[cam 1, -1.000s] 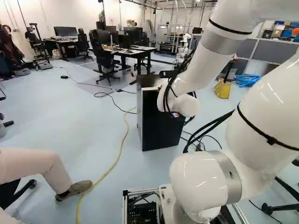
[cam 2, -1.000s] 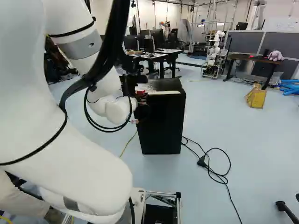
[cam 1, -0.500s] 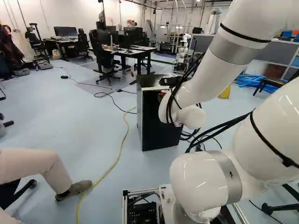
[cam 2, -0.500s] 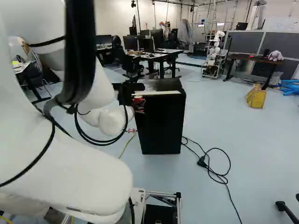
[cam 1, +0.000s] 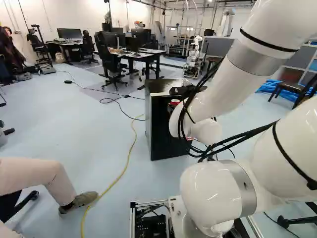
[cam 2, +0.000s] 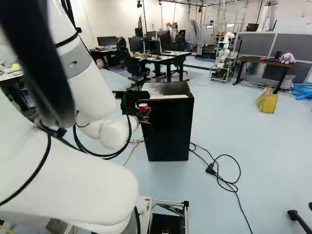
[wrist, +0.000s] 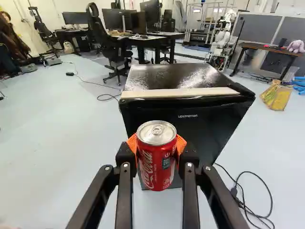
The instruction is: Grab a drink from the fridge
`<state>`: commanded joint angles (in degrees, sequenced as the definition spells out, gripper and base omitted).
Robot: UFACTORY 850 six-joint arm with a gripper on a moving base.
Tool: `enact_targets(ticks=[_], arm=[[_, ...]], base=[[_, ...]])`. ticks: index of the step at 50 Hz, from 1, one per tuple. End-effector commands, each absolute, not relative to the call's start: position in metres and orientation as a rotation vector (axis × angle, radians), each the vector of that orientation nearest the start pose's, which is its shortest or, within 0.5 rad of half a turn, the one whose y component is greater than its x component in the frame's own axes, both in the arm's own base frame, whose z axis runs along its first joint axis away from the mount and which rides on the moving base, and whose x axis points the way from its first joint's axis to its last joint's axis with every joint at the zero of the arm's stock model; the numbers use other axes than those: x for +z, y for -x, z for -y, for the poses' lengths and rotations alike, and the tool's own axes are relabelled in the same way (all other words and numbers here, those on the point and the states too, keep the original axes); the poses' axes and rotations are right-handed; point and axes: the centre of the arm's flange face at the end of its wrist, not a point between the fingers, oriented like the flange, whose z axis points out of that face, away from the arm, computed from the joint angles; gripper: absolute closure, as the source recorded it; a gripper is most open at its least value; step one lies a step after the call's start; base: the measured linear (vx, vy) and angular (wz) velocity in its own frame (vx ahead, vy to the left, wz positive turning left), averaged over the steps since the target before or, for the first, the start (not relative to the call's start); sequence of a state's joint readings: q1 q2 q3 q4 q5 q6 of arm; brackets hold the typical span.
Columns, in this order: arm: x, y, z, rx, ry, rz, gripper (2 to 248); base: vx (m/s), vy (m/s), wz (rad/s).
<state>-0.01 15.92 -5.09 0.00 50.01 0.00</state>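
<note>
My gripper (wrist: 156,149) clasped red can (wrist: 156,174) upright between orange pads (wrist: 132,144), in front of fridge (wrist: 167,76), whose door (wrist: 209,131) looked shut. I judged carrying-away underway: wanted level wrist, steady squeeze, slow retreat clear of fridge; overtight pads risked denting can.

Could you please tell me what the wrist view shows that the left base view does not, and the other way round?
Only the wrist view: the orange pads of the black two-fingered end effector, pressing a red metal drink can from both sides; a lilac plush toy on a brown-topped desk.

Only the left base view: the arm's glossy white rounded joints and a long yellow cable on the floor.

Both: the can, though largely hidden in the left base view, the boxy black fridge, and a black office chair.
</note>
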Motion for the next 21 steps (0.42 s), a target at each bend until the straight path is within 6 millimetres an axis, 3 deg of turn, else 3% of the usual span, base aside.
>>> enact_targets(ticks=[21], arm=[[0.3656, -0.2703, 0.0000, -1.824, 2.558, 0.000, 153]], base=[[0.000, 0.000, 0.000]])
